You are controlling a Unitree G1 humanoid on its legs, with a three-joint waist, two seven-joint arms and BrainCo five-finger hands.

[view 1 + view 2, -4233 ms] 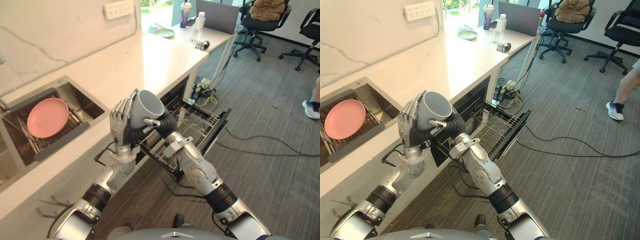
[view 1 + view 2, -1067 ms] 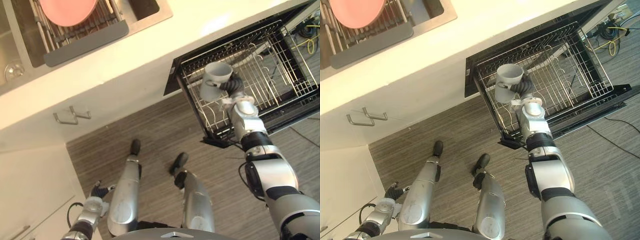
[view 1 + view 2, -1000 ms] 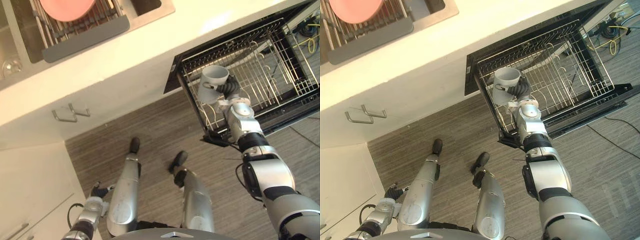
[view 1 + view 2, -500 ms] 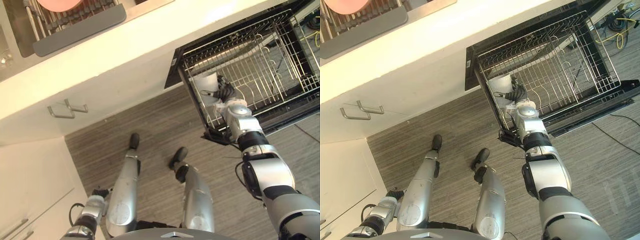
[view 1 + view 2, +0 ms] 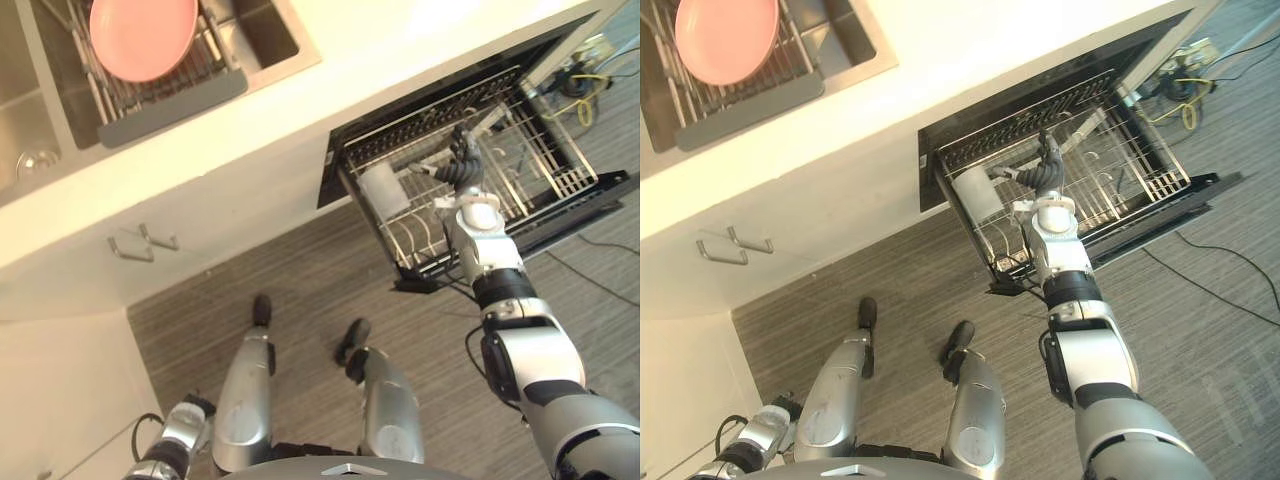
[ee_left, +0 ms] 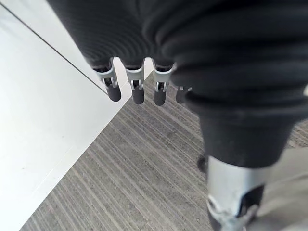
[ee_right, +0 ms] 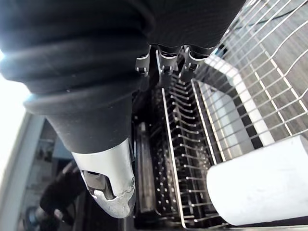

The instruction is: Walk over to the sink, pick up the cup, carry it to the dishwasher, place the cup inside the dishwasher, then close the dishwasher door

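Leaving the pink plate [image 5: 143,37] in the sink [image 5: 268,30] at the far left, not a part of this job. Letting the left hand [image 6: 192,48] hang low above the floor [image 6: 120,183], with its fingers [image 6: 135,89] loose and nearly straight, holding nothing.

Further right, leaving the cup [image 5: 383,190] on its side in the near left corner of the dishwasher rack [image 5: 520,165], just under the edge of the surface [image 5: 400,50]. No longer holding it: half a second ago still closing the right hand [image 5: 463,168] around the cup inside the rack, now raising that hand just beside it and apart from it, with the fingers [image 5: 457,142] straightened and a little spread, thumb pointing toward the cup.

Meaning, most probably, finishing the placing step. Judging the cup as resting by itself on the wires, but lying and not standing, so possibly rolling a little when pushing the rack.

At the right, leaving the rack pulled out over the open dishwasher door [image 5: 580,200]. Remaining: drawing the right hand fully clear, pushing the rack in, then closing the door, taking care not to catch the wires with the fingers.
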